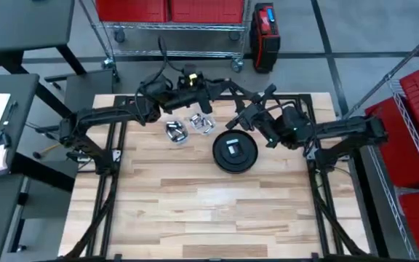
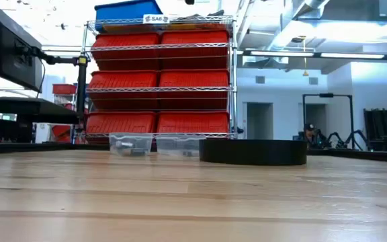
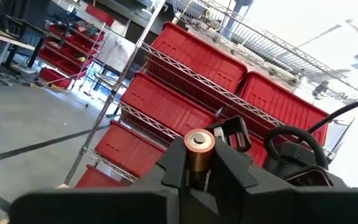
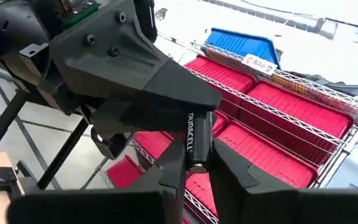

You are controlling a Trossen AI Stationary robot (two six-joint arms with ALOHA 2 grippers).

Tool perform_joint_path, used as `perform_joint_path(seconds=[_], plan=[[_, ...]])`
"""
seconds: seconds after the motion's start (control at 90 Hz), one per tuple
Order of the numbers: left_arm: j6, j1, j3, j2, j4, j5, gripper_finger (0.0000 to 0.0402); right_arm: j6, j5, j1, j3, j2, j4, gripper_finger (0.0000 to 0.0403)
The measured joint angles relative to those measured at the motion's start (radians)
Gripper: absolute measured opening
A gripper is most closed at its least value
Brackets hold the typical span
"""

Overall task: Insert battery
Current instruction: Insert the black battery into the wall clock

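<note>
Wood desk (image 1: pixel 209 211): black round device (image 1: pixel 235 151), two clear boxes (image 1: pixel 189 129).
Room: red bins on wire shelf (image 2: pixel 160 81).
Left pincer (image 3: pixel 197 171), right pincer (image 4: pixel 194 174): both pinching battery (image 4: pixel 199 146).

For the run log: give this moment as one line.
left tool: shut on battery | right tool: at battery | black disc: on table

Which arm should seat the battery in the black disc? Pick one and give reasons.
Right, probably. The left end effector grips the battery and the right end effector meets it. The right arm is next to the black disc; the left arm is farther, past the clear boxes.
</note>
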Motion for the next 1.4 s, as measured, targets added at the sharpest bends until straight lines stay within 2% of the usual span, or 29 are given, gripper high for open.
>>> perform_joint_path(seconds=[0.367,0.544,0.678,0.8,0.922,1.133,1.289,1.4], plan=[[0.003,0.0,-0.001,0.0,-0.012,0.001,0.0053,-0.003,0.019,0.0,0.0,0.0,-0.005,0.0037],[0.1,-0.001,-0.004,0.005,0.007,0.01,0.0066,-0.003,0.019,0.0,0.0,-0.003,-0.003,0.0038],[0.15,0.007,-0.005,0.004,0.011,0.01,0.009,-0.002,0.034,0.0,0.001,-0.013,-0.003,0.0038],[0.174,0.028,-0.005,-0.005,-0.052,0.009,0.0121,0.0,0.048,0.0,0.001,-0.025,-0.007,0.0038],[0.269,0.054,-0.004,-0.028,-0.187,0.007,0.0146,0.005,0.114,0.007,0.001,-0.04,-0.018,0.0038],[0.41,0.113,-0.003,-0.04,-0.57,0.006,0.0154,0.012,0.219,0.042,0.002,-0.103,-0.031,0.0038],[0.477,0.133,-0.013,0.016,-0.819,0.002,0.0154,0.017,0.296,0.068,0.002,-0.163,-0.105,0.0038],[0.513,0.116,-0.035,0.08,-0.918,0.005,0.0155,0.123,0.339,0.081,0.002,-0.213,-0.237,0.0038]])
